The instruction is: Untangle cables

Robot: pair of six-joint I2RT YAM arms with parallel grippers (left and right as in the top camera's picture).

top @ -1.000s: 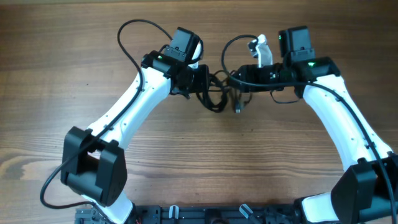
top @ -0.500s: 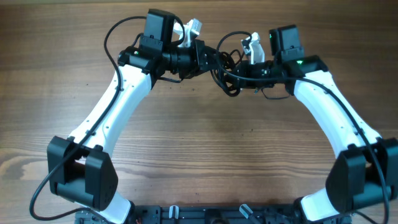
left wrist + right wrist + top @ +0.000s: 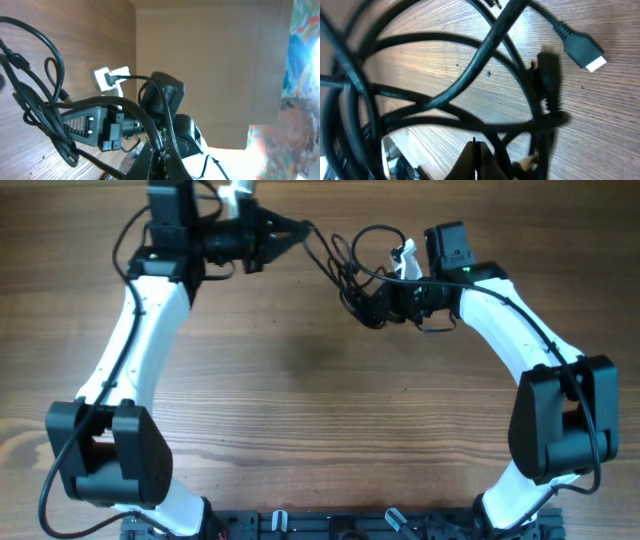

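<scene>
My left end effector (image 3: 297, 226) sits at the far side of the counter (image 3: 300, 410), pointing right. It is clamped fully closed on the cables (image 3: 345, 272), and one strand runs straight from its tips, down and to the right, into the tangle. In the left wrist view the pinched fingers are at the bottom of the frame with black cords rising out of them. Beyond them I can see the right arm with loops draped across it.

The tangle is a small knot of black loops between the two arms, much closer to the right one and bunched right at its tips. One larger loop arcs up over the right wrist.

My right end effector (image 3: 372, 302) points left into that knot, and its fingers are closed all the way. In the right wrist view the cords cross just above the tips and run down beside them (too crowded for me to be sure). I cannot tell whether a strand is actually pinched there. That same view shows a plug (image 3: 580, 49) with a pale metal tip at upper right, and a second, darker plug just below it. Both show against the wood grain. From these views I cannot tell whether the knot rests on the counter or hangs clear of it.
</scene>
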